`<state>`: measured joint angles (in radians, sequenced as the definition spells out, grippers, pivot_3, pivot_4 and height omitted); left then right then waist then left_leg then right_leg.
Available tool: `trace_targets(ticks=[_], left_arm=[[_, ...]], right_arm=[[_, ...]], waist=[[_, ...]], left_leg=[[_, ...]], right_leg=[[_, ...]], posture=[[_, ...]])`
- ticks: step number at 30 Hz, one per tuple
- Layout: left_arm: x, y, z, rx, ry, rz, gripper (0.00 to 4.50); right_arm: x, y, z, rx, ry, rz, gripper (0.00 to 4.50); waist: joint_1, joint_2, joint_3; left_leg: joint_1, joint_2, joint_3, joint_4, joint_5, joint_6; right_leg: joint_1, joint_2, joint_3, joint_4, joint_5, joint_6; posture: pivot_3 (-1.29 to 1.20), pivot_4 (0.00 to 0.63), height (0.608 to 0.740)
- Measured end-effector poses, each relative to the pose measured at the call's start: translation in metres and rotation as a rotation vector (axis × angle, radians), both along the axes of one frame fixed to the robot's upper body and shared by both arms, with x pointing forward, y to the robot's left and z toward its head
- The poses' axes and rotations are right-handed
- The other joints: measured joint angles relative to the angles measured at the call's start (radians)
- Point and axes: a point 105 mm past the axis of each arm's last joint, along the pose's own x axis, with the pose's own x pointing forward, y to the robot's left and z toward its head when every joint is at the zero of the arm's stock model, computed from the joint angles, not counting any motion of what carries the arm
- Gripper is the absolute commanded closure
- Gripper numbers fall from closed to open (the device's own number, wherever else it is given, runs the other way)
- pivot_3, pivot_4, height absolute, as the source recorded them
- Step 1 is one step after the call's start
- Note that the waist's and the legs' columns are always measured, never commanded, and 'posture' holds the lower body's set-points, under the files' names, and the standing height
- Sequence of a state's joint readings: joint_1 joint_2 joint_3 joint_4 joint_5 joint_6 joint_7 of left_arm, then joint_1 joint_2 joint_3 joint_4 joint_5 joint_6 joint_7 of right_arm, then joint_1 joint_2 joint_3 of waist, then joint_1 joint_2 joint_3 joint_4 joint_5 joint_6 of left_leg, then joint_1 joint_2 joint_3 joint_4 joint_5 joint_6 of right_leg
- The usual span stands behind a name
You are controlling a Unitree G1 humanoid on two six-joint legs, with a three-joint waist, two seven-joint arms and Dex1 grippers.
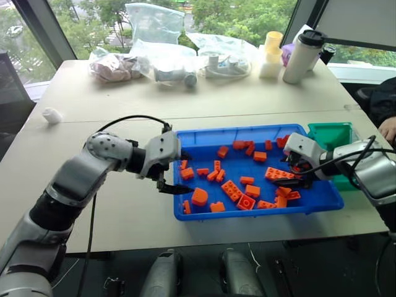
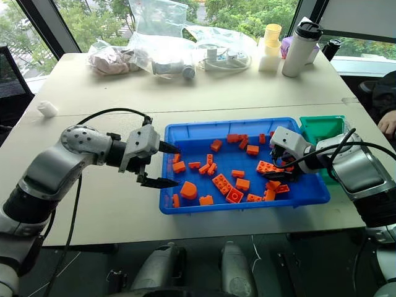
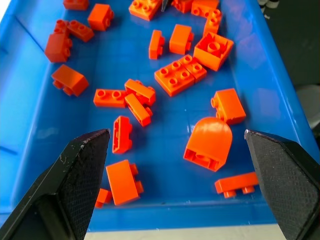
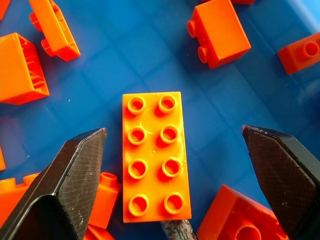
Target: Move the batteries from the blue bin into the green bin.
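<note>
**DESK:** Right gripper [image 1: 297, 174], jaws spread wide, poised low over the right end of the blue bin [image 1: 204, 148], pinching nothing. Correct?

**FIELD:** Correct. Directly beneath: an orange eight-stud brick [image 4: 155, 155], lying flat, studs up. At its near end, just the silver-grey tip of a battery [image 4: 174, 231], touching the brick and apparently tucked partly under it.

**DESK:** And the left gripper [image 1: 187, 173]?

**FIELD:** Also spread and empty, hovering over loose bricks at the bin's left end. No battery among those, as far as can be told.

**DESK:** Advice for the pick?

**FIELD:** Shift back toward the grey tip rather than closing here; otherwise, likely a grab of the brick. Turn the wrist to bracket the cylinder across its width, not along its length. Nudge the brick aside first if still covering the battery. Close slowly: round and smooth, so probably prone to rolling or squirting out. Lift straight up, clear of the neighbouring bricks, before swinging over to the green bin [image 1: 330, 133], just beside the blue bin's far right corner. Release low inside it, not from above the rim.
</note>
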<state>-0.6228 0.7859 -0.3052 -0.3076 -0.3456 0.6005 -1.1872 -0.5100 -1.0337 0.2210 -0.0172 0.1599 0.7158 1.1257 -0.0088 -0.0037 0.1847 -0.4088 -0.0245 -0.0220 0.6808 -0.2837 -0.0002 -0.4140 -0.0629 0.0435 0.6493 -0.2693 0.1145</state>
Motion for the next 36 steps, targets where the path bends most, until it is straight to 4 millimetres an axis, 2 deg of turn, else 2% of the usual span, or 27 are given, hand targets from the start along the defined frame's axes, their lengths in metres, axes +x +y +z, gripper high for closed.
trace_targets(ticks=[1, 6, 14, 17, 20, 22, 25, 26, 27, 30, 34, 36], left_arm=[[0.000, 0.000, 0.000, 0.000, -0.003, -0.003, 0.00], [0.002, -0.003, 0.002, -0.010, -0.013, -0.008, 0.00], [0.002, -0.005, 0.003, -0.027, -0.020, -0.011, 0.00], [0.002, -0.006, 0.004, -0.031, -0.021, -0.011, 0.00], [0.003, -0.005, 0.004, -0.032, -0.019, -0.007, 0.00], [0.005, 0.000, 0.005, -0.029, -0.020, 0.007, 0.00], [0.007, 0.004, 0.007, -0.030, -0.025, 0.022, 0.00], [0.008, 0.004, 0.008, -0.030, -0.027, 0.024, 0.00], [0.008, 0.004, 0.009, -0.032, -0.029, 0.026, 0.00], [0.008, 0.005, 0.010, -0.034, -0.035, 0.029, 0.00], [0.008, 0.005, 0.009, -0.035, -0.033, 0.031, 0.00], [0.007, 0.005, 0.008, -0.035, -0.034, 0.031, 0.00]], right_arm=[[0.000, 0.000, 0.000, 0.000, 0.001, 0.000, 0.82], [0.000, 0.001, -0.001, 0.000, 0.002, 0.001, 3.36], [0.000, 0.007, 0.003, 0.022, 0.001, 0.005, 3.40], [0.003, 0.024, 0.019, 0.122, -0.032, 0.032, 3.40], [0.000, 0.055, 0.041, 0.220, -0.079, 0.122, 3.40], [0.000, 0.076, 0.041, 0.270, -0.090, 0.155, 3.40], [0.004, 0.104, 0.022, 0.314, -0.064, 0.163, 3.40], [0.005, 0.110, 0.018, 0.319, -0.058, 0.162, 2.39], [0.006, 0.111, 0.017, 0.320, -0.060, 0.161, 2.03], [0.009, 0.112, 0.025, 0.307, -0.097, 0.162, 0.52], [0.010, 0.091, 0.037, 0.267, -0.137, 0.127, 0.52], [0.007, 0.069, 0.043, 0.227, -0.151, 0.090, 0.52]], waist=[[0.000, 0.000, 0.000], [-0.003, 0.000, 0.000], [-0.003, 0.000, 0.000], [-0.004, 0.000, 0.000], [-0.005, 0.000, 0.000], [-0.005, -0.001, 0.000], [-0.004, -0.001, 0.000], [-0.001, 0.000, 0.000], [0.001, -0.001, 0.000], [0.001, -0.001, 0.000], [-0.001, -0.001, 0.000], [0.001, -0.001, 0.000]], left_leg=[[0.000, 0.000, 0.000, 0.000, 0.000, 0.000], [0.000, 0.000, 0.000, 0.000, 0.000, 0.000], [0.000, 0.000, 0.000, 0.000, 0.000, 0.000], [0.000, 0.000, 0.000, 0.000, 0.000, 0.000], [0.000, 0.001, -0.001, 0.000, 0.000, 0.000], [0.000, 0.001, -0.001, 0.000, 0.000, 0.000], [0.000, 0.000, -0.001, 0.000, 0.000, 0.000], [-0.001, 0.000, -0.001, 0.000, 0.000, 0.000], [-0.001, 0.000, -0.001, 0.000, 0.000, 0.000], [-0.001, -0.001, -0.001, 0.001, 0.000, 0.000], [-0.001, -0.001, -0.001, 0.000, 0.000, 0.000], [-0.001, -0.001, -0.001, 0.000, 0.000, 0.000]], right_leg=[[0.000, 0.000, 0.000, 0.000, 0.000, 0.000], [0.000, 0.000, 0.000, 0.000, 0.000, 0.000], [0.000, 0.000, 0.000, 0.000, 0.000, 0.000], [0.000, 0.001, 0.000, 0.000, 0.000, 0.000], [0.000, 0.001, 0.000, 0.001, 0.000, 0.000], [0.000, 0.001, -0.001, 0.000, 0.000, 0.000], [0.000, 0.000, 0.000, 0.001, 0.000, 0.000], [-0.001, 0.000, -0.001, 0.001, 0.000, 0.000], [-0.001, 0.000, -0.001, 0.000, 0.000, 0.000], [-0.001, -0.001, -0.001, 0.000, 0.000, 0.000], [-0.001, -0.001, -0.001, 0.000, 0.000, 0.000], [0.000, -0.001, -0.001, 0.000, 0.000, 0.000]], posture=[[0.00, 0.150, 0.740], [0.00, 0.150, 0.740], [0.00, 0.150, 0.740], [0.00, 0.150, 0.740], [0.00, 0.150, 0.740], [0.00, 0.150, 0.740], [0.00, 0.150, 0.740], [0.00, 0.150, 0.740], [0.00, 0.150, 0.740], [0.00, 0.150, 0.740], [0.00, 0.150, 0.740], [0.00, 0.150, 0.740]])
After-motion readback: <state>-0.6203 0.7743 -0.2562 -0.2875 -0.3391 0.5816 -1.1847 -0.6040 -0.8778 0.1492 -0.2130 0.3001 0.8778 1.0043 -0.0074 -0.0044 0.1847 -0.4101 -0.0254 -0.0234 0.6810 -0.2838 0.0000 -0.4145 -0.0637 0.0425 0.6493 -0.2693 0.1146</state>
